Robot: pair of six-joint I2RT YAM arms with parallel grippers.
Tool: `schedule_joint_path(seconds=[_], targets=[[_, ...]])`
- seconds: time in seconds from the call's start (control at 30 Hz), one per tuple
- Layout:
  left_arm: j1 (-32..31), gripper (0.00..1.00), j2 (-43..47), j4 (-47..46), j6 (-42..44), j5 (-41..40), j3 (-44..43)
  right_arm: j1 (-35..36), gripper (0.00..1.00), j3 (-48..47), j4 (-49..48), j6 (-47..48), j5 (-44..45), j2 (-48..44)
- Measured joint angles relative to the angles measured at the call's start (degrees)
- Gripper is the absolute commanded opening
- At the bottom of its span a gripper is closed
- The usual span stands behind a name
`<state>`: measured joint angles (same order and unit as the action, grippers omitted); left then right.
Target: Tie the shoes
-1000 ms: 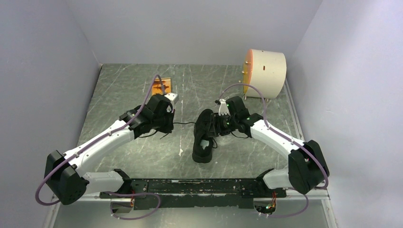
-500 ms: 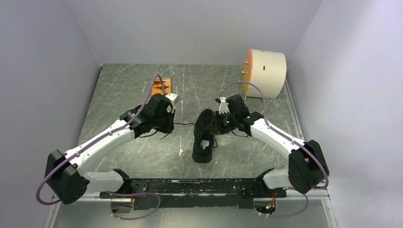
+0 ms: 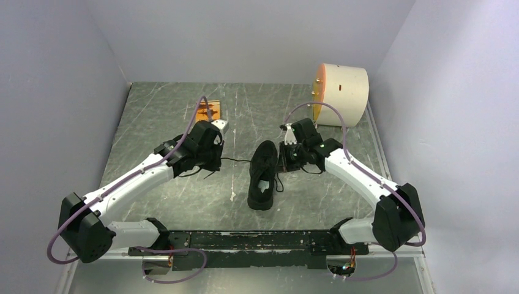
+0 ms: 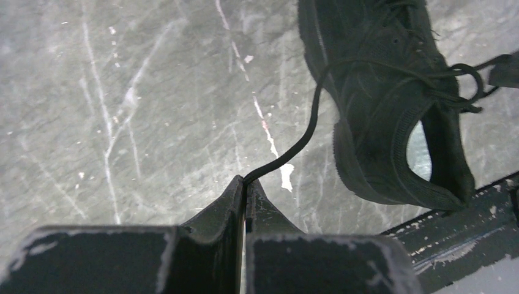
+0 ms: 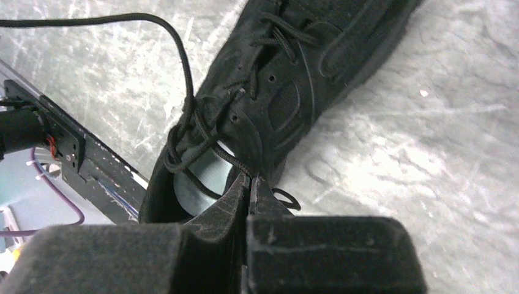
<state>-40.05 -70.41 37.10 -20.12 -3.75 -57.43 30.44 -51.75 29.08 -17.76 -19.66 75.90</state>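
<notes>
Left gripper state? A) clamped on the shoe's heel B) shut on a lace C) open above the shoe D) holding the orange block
B: in the left wrist view the left gripper has its fingers closed on a black lace that runs up to the shoe.

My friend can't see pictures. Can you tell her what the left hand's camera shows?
The left gripper is pinched shut on a thin black lace, which curves up over the grey marbled table to a black sneaker at the upper right. The sneaker's pale insole shows through its opening.
</notes>
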Motion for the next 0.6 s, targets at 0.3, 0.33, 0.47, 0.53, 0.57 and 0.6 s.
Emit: schedule_joint_path(seconds=[0.3,0.33,0.47,0.53,0.57,0.6], targets=[[1.2,0.05,0.0,1.9,0.0,-4.9,-0.5,0.0,0.0,-9.7,24.0,-6.0,6.7,8.9],[1.2,0.05,0.0,2.0,0.0,-5.1,-0.6,0.0,0.0,-9.7,25.8,-7.0,7.5,9.0],[1.4,0.05,0.0,2.1,0.0,-5.7,-1.5,0.0,0.0,-11.6,32.7,-12.6,13.8,8.5],[1.5,0.05,0.0,2.2,0.0,-5.9,-1.9,-0.1,0.0,-13.9,34.7,-14.5,16.5,8.5],[1.5,0.05,0.1,2.2,0.1,-6.0,-2.2,-0.2,0.0,-15.6,35.7,-15.3,18.0,8.5],[1.5,0.05,0.2,2.2,0.2,-6.1,-2.3,-0.2,0.0,-17.2,36.3,-16.1,19.5,8.5]])
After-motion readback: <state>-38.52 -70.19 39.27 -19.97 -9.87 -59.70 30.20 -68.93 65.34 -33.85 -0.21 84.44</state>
